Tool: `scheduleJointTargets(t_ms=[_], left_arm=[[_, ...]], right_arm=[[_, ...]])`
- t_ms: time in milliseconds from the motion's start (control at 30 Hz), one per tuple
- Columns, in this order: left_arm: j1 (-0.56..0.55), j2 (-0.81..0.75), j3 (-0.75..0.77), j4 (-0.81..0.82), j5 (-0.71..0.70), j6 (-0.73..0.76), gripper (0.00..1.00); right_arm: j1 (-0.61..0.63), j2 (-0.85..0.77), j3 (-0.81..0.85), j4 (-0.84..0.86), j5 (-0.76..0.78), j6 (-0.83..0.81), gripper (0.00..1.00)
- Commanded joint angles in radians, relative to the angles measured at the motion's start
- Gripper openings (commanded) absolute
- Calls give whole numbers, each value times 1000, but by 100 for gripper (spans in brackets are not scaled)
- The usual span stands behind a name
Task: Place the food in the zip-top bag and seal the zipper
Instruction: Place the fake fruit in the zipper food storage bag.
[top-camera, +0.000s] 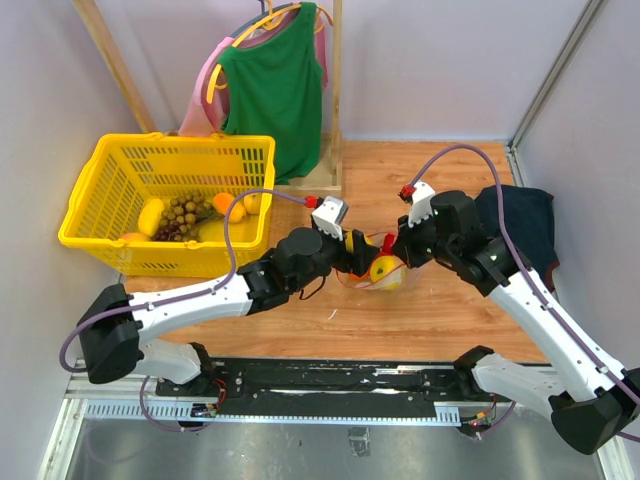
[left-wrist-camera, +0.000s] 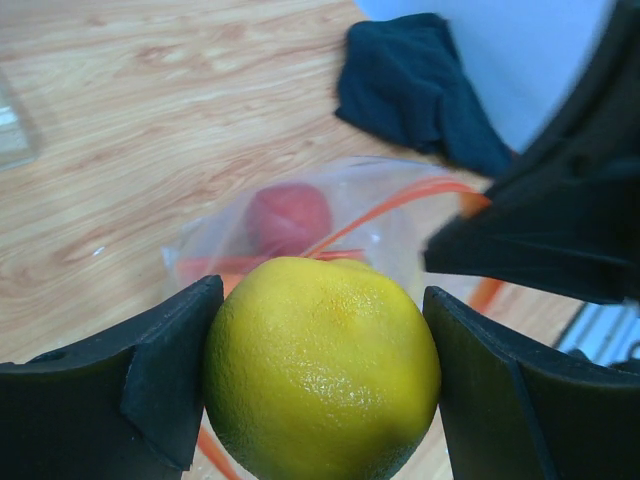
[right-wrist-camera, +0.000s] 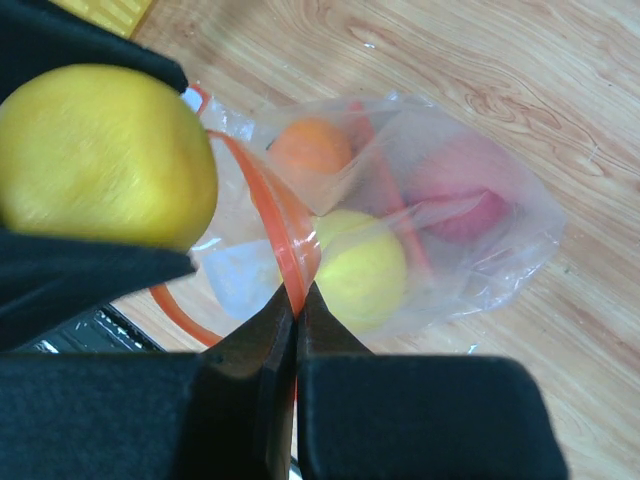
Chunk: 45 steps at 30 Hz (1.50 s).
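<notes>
My left gripper (left-wrist-camera: 318, 335) is shut on a glossy yellow lemon-like fruit (left-wrist-camera: 320, 380) and holds it just above the mouth of the clear zip-top bag (left-wrist-camera: 400, 235). The same fruit (right-wrist-camera: 100, 155) shows at the upper left of the right wrist view. My right gripper (right-wrist-camera: 298, 300) is shut on the red-orange zipper (right-wrist-camera: 272, 220) at the bag's near edge, which keeps the mouth lifted. Inside the bag (right-wrist-camera: 480, 280) lie an orange piece (right-wrist-camera: 310, 150), a yellow piece (right-wrist-camera: 365, 270) and a red piece (right-wrist-camera: 460, 195). From above, both grippers meet over the bag (top-camera: 385, 275) at the table's middle.
A yellow basket (top-camera: 180, 140) with grapes and more fruit stands at the back left. A wooden rack with a green shirt (top-camera: 275, 90) is behind it. A dark navy cloth (top-camera: 525, 220) lies at the right, near the wall.
</notes>
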Motion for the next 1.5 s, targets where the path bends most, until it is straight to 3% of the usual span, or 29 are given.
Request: scheduleJointTargets(t_ms=[0,233,700,1233,1467], left_arm=[[-40,-52,-15,78,73,33,39],[-48,23,-1,89,124,4,36],[-47,136,66,9,-57,-32,34],[-47,222,72,169,-183,-129,43],[-46,292,93,197,-166,-156,57]], right_arm=[[-13,-18,-9,52,-41,30,1],[-12,-23,-8,56,-56,38,1],[-11,-10,-12,48,-97,27,1],[-11,-12,-28,77,-154,47,1],[-12,-18,-34,82,-155,48,1]])
